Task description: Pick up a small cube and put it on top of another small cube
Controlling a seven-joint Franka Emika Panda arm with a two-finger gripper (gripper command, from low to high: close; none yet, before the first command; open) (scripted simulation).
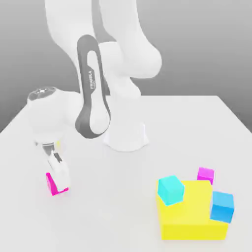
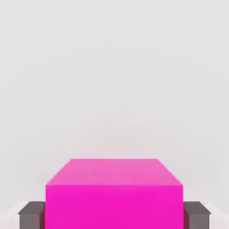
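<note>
1. The arm [image 1: 93, 93] leans down toward the exterior view's left, and its gripper [image 1: 58, 181] sits low over the table [image 1: 197, 128], right at the pink cube [image 1: 52, 184].
2. In the hand view the pink cube [image 2: 114, 197] lies squarely between the two dark fingertips [image 2: 31, 214], one against each side face with no gap I can make out. I take the claw to be closed on the cube, narrow to the cube's width.
3. The pink cube looks to be resting on the table, or barely off it; I cannot tell which.
4. So the task seems early: the grasp looks made, but the lift, the carry and the placing are all left.
5. The other blocks stand well apart, toward the exterior view's right: a big yellow block [image 1: 192, 216] with a cyan cube [image 1: 170, 190] on its back left corner, a blue cube [image 1: 222, 206] on top at its right edge, and a small magenta cube [image 1: 205, 175] just behind it.
6. Between the pink cube and that cluster the table is bare, so a raised carry has open room.
7. The pink cube sits near the table's left edge, and the cluster near its front right; the cyan cube's top is a small landing spot with crowded neighbours.
</note>
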